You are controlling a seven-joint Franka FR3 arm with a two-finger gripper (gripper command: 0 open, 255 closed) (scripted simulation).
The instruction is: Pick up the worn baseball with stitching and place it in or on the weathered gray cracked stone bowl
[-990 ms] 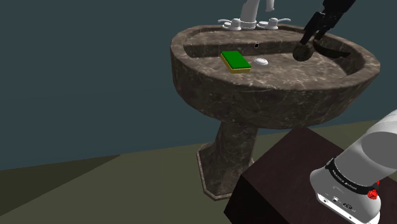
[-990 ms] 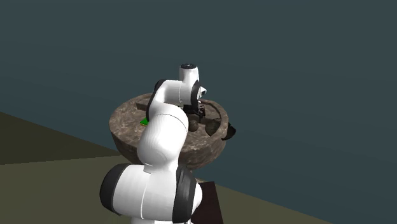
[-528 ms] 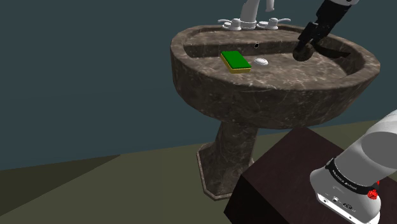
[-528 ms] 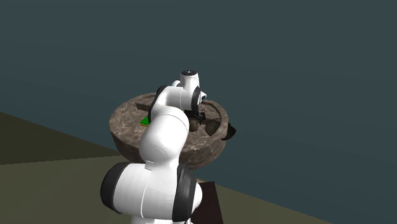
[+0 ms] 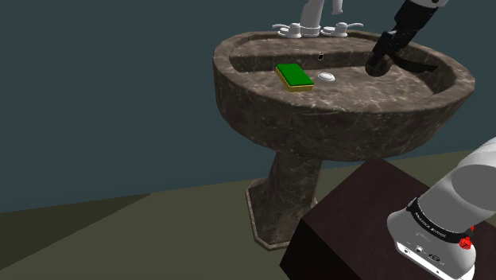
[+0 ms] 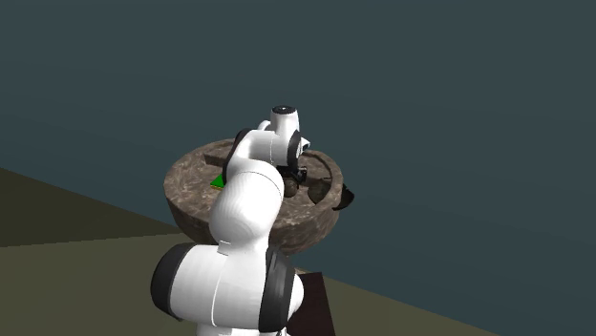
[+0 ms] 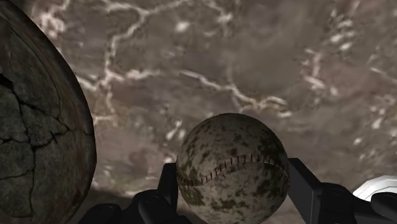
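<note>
We see the black gripper (image 7: 233, 177) clenched on the worn baseball (image 7: 230, 149), one finger pressed to each side, the red-brown stitching running across its mottled face. The ball still rests on the floor of the dark marbled sink (image 5: 334, 119), with the claw around it. The cracked grey stone bowl (image 7: 38, 127) stands just beside them, its rim close to the ball. In the shoulder view a green sponge (image 5: 295, 76) and the white drain (image 5: 327, 77) lie well apart from the action, toward that view's left.

We judge the step in hand to be the carry to the bowl. To do it well, the claw should keep its squeeze firm, since a round ball can roll out of flat fingers. It should rise until the ball passes above the bowl's rim, then travel sideways, not drag across the basin. The ball should be set down low over the bowl's middle, so that it settles and does not bounce.

Against a second ago, the hand has come down onto the ball while the ball has scarcely shifted. Since half a second ago we see almost no change.
</note>
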